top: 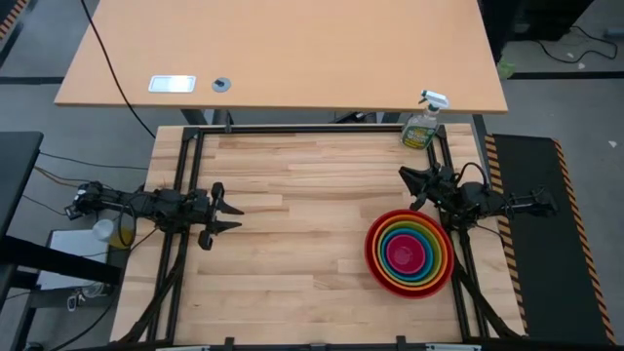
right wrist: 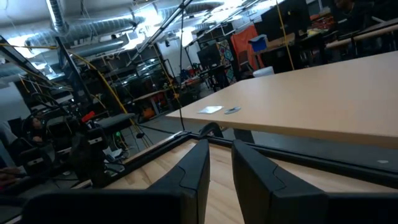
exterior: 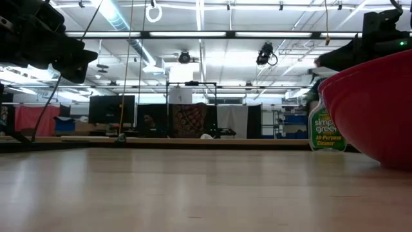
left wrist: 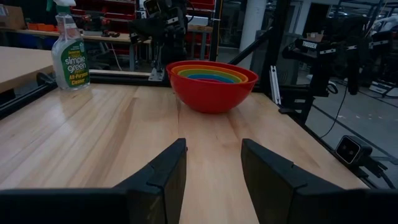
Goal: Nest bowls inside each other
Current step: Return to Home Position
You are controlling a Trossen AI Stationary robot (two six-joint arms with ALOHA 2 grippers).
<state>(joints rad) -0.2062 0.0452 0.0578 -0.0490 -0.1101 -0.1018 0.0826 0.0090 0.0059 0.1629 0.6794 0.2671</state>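
Observation:
The bowls (top: 409,252) sit nested as one stack at the table's near right. The red one (left wrist: 211,93) is outermost and rests on its base, holding orange, green and blue rims with the pink one (top: 404,253) in the middle. My left gripper (top: 240,217) hovers level at the table's left side, open and empty (left wrist: 211,146), pointing across the table at the stack. My right gripper (top: 408,188) hovers at the right side, just beyond the stack. Its fingers stand a narrow gap apart (right wrist: 221,146) with nothing between them.
A green spray bottle (top: 422,125) with a white trigger stands at the far right corner. A black frame rail (top: 312,130) borders the table's far edge, and a second desk (top: 283,54) lies beyond it. Bare wood stretches between the two arms.

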